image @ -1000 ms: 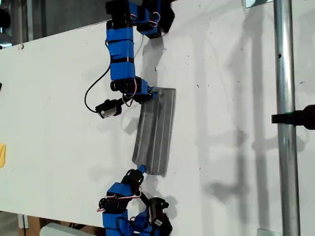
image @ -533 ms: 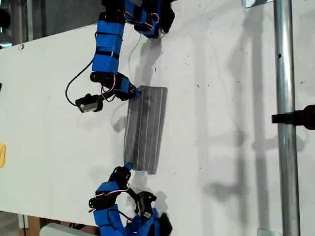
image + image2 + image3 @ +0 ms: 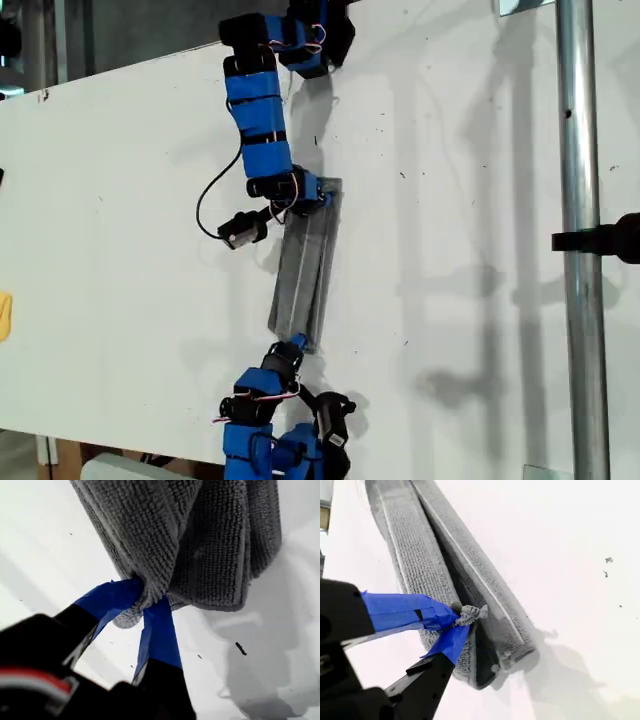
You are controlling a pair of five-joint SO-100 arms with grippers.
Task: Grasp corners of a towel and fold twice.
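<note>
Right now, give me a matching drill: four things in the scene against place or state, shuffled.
Things:
1. the towel
2. my first gripper
3. metal pole
4. yellow object

Place or state:
A. shut on grey fabric
B. cut off at the exterior view's left edge
C. folded into a narrow strip, stretched between the two arms
D. runs top to bottom at the exterior view's right

Pairs: 1-C, 2-A, 3-D, 4-B

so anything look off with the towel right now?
Slightly. The towel hangs as a narrow sagging strip, slanted across the table, layers bunched unevenly. Both ends are pinched, by my first gripper and my second gripper. No damage visible.
</note>
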